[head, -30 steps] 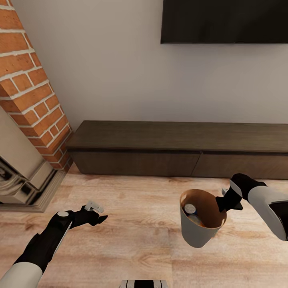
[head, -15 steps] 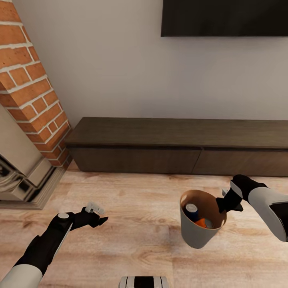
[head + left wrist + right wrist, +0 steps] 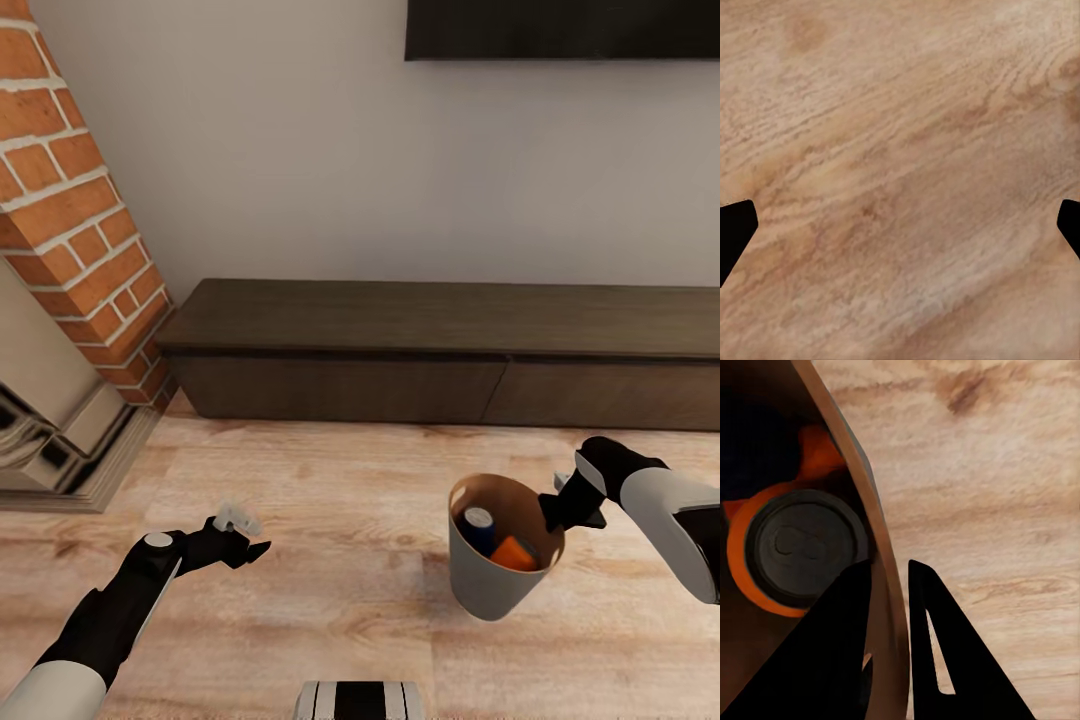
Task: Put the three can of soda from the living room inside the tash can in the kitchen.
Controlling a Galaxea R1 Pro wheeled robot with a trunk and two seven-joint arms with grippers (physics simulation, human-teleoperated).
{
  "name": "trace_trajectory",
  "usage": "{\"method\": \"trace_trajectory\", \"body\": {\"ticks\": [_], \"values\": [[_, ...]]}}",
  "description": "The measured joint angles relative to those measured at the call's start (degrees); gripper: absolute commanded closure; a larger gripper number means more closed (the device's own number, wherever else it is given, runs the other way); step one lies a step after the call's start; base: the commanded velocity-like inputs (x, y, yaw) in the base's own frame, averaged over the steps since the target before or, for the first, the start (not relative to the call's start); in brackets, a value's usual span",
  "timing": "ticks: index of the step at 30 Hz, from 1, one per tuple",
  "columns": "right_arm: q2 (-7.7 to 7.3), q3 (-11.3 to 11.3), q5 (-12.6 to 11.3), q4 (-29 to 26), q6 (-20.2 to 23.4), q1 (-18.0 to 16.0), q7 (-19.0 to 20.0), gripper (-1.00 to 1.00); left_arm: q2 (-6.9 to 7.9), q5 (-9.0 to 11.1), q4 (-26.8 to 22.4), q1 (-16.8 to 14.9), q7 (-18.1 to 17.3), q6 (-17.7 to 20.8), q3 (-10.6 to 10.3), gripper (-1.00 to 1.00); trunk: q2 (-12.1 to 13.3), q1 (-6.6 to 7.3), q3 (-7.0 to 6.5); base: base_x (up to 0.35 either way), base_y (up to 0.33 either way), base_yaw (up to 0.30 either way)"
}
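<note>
No legible text, labels, brands, numbers or signs are being shown in any view. The cans (image 3: 497, 540) inside the bin (image 3: 497, 580) are being rendered with plain orange and blue walls; no print is being resolved. The can top (image 3: 806, 547) just inside the bin's rim is being displayed unmarked.

Pale wall with black TV (image 3: 560, 28), long dark cabinet (image 3: 440, 350), brick fireplace (image 3: 70, 230), wood floor (image 3: 330, 580)
</note>
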State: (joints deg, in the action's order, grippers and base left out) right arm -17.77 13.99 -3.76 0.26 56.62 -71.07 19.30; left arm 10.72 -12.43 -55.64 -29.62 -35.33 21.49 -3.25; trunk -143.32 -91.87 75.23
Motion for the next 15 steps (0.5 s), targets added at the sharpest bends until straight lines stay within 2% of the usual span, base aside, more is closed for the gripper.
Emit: {"method": "trace_trajectory", "body": {"ticks": [6,15], "values": [[-0.11,-0.1,-0.1,0.0,0.0,0.0,-0.1,1.0,0.0,-0.2,0.1,0.0,0.0,0.0,0.0,-1.0,-0.1,-0.15,1.33,0.0,0.0,0.0],[-0.14,-0.3,-0.2,-0.1,0.0,0.2,0.0,1.0,0.0,0.3,0.0,0.4,0.0,-0.1,0.0,-1.0,-0.1,-0.18,1.55,0.0,0.0,0.0]]}}
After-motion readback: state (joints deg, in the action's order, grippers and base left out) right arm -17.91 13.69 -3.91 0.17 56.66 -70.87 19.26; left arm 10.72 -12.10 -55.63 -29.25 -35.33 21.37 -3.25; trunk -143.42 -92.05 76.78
